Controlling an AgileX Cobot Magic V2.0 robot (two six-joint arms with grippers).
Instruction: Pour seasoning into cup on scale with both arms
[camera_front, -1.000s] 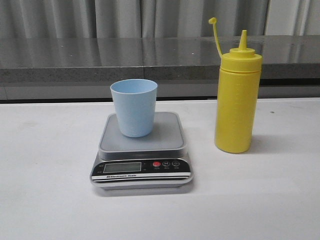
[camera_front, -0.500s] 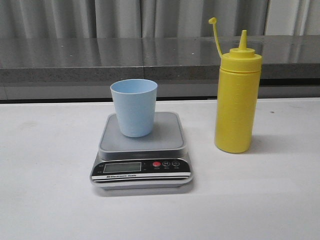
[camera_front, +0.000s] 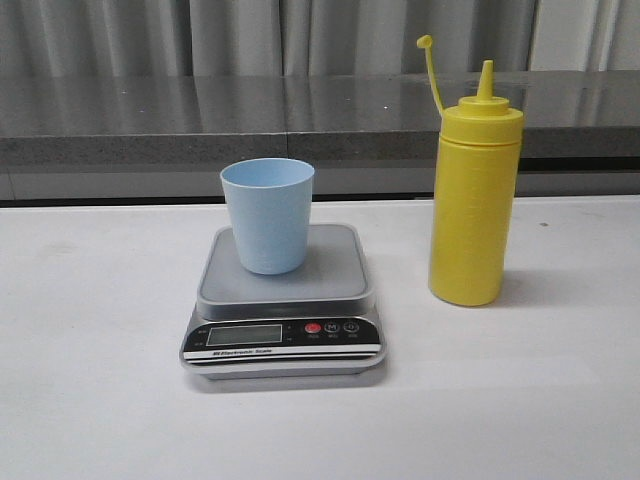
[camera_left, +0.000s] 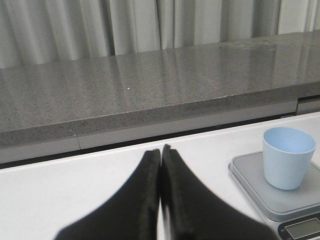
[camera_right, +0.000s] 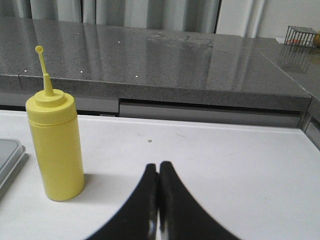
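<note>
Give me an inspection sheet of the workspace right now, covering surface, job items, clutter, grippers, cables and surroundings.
Surface: white table, looks clean apart from a small speck seen in the right wrist view.
Cup: light blue cup, upright on the scale platform, contents not visible.
Scale: silver-grey scale, flat on the table, reading not legible.
Seasoning: yellow squeeze bottle, upright to the right of the scale, apart from it, cap off the nozzle.
Clutter: nothing seen.
Grippers: left gripper and right gripper fingers closed, holding nothing.
Cables: nothing seen.
Surroundings: grey stone counter, curtains behind it.
</note>
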